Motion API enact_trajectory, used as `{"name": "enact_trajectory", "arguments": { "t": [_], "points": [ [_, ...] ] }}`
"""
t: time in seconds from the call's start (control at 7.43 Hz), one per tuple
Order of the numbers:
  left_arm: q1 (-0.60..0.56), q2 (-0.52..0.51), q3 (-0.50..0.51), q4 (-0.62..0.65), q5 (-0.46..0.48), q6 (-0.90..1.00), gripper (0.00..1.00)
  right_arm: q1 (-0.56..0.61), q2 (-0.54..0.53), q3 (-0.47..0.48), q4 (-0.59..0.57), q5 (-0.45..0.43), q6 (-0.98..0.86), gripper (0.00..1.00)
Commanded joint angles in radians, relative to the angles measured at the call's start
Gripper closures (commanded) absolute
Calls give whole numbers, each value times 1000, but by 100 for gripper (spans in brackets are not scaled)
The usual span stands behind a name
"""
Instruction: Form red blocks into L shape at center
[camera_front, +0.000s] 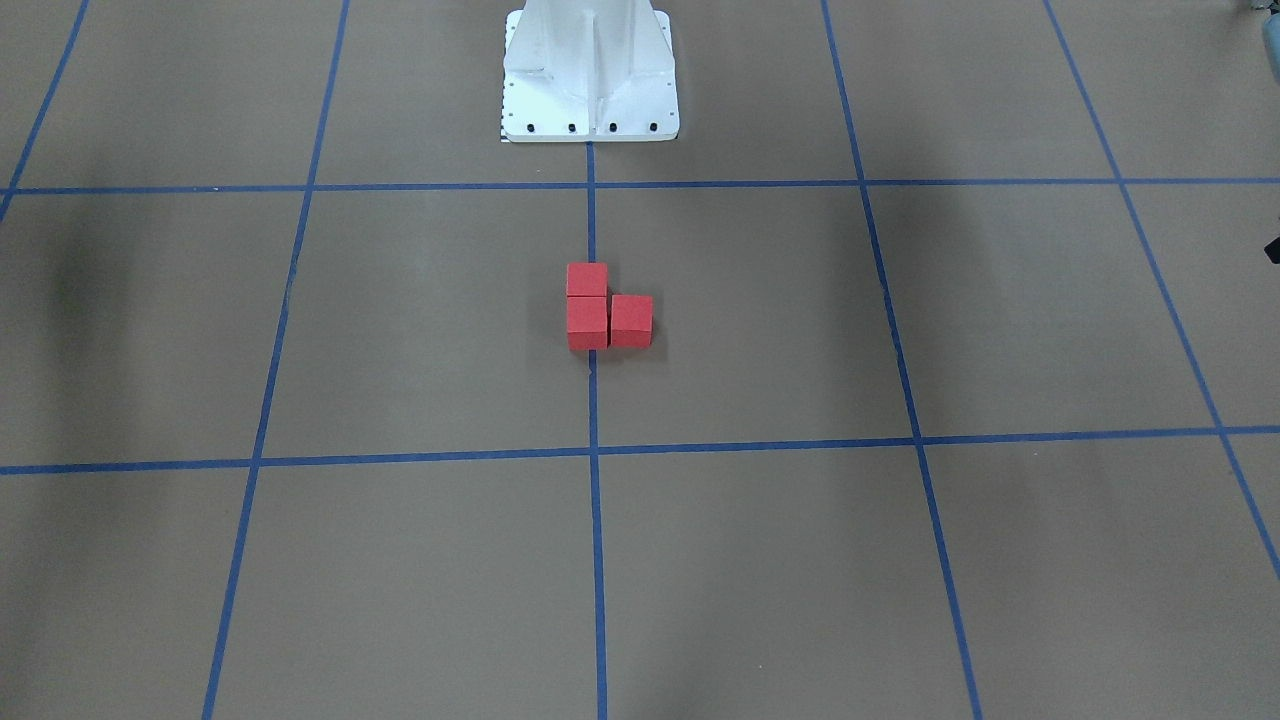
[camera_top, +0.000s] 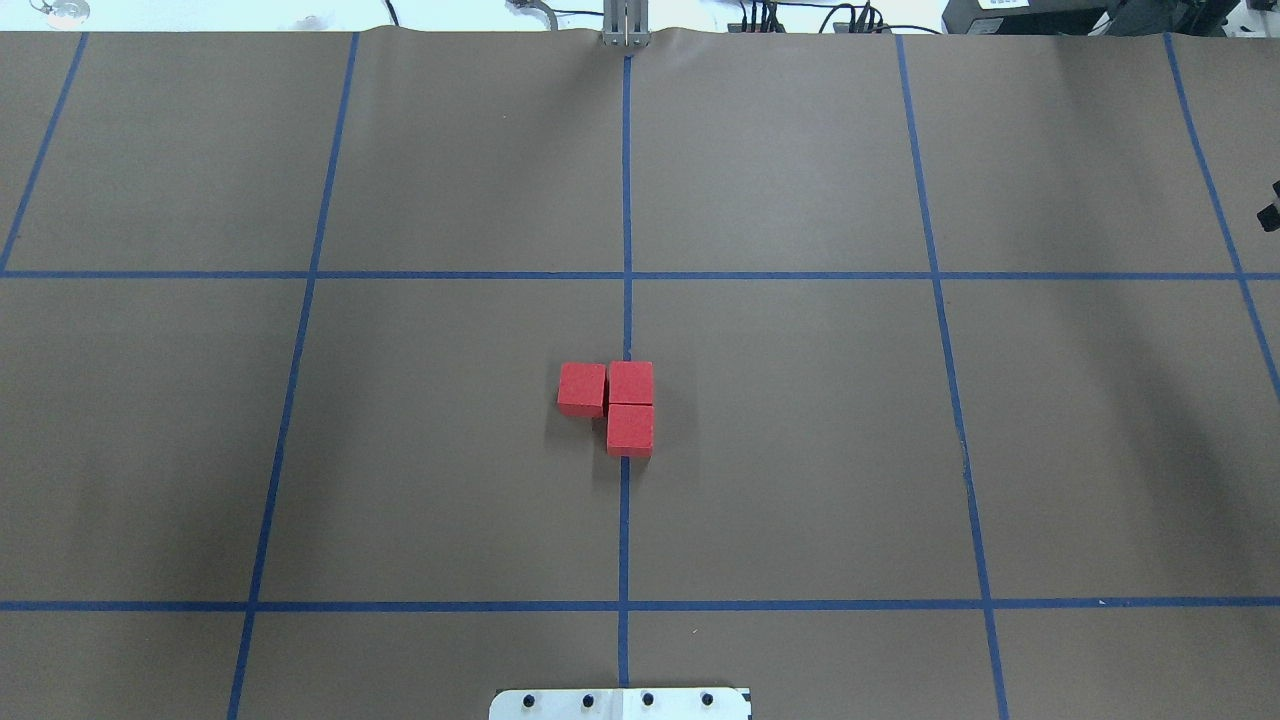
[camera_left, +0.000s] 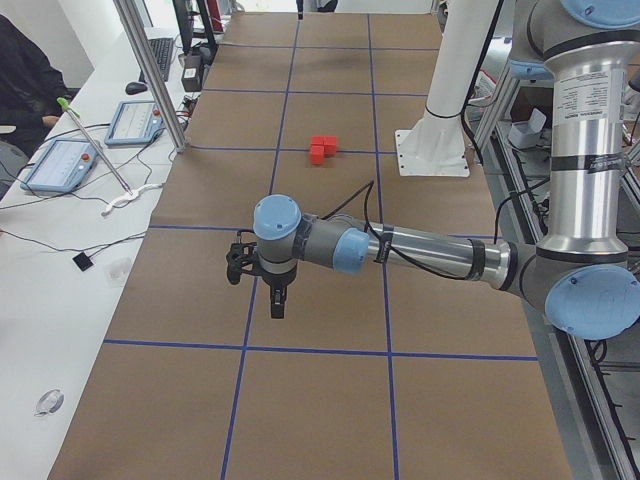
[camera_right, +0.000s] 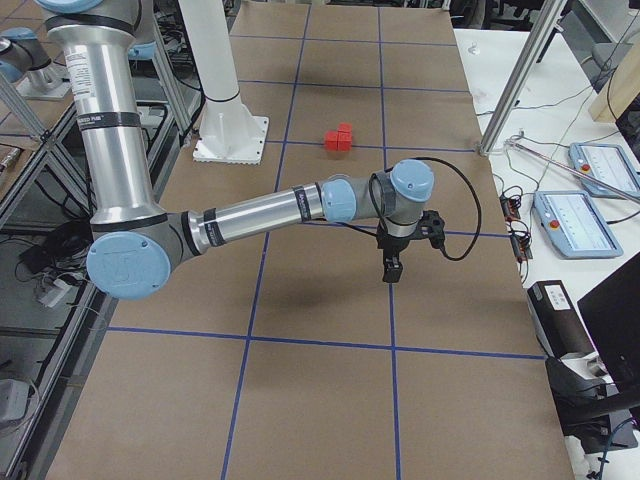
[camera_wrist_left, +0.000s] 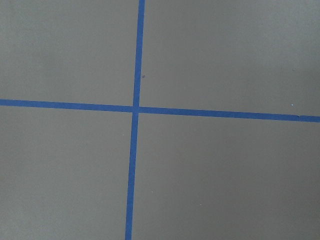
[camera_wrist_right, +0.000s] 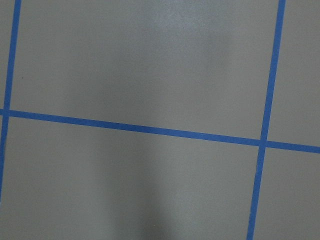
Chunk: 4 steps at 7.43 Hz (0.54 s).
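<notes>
Three small matte red cubes (camera_top: 631, 383) butted together, forming L on middle blue tape line (camera_top: 624, 520) of brown gridded tabletop (camera_top: 800, 450). Task judged complete. Long leg lies along line; foot points robot's left, at far end. Left tool (camera_left: 277, 303) and right tool (camera_right: 392, 270) well apart from cubes; both empty; whether open or closed, cannot tell.

A robot lab is shown. A table (camera_top: 800, 450) is marked with blue tape lines (camera_top: 627, 200), big robot arms (camera_left: 420, 250) are stretched over it, and control screens (camera_left: 134, 122) are set beside it.
</notes>
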Motion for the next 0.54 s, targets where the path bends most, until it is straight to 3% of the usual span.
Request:
{"name": "enact_trajectory", "arguments": {
  "t": [0.0,0.4],
  "points": [
    [0,-5,0,0,1,-1,0,0,6,3,-1,3,2,1],
    [0,-6,-7,0,3,1,0,2,6,42,-1,3,-1,1]
  ]
}}
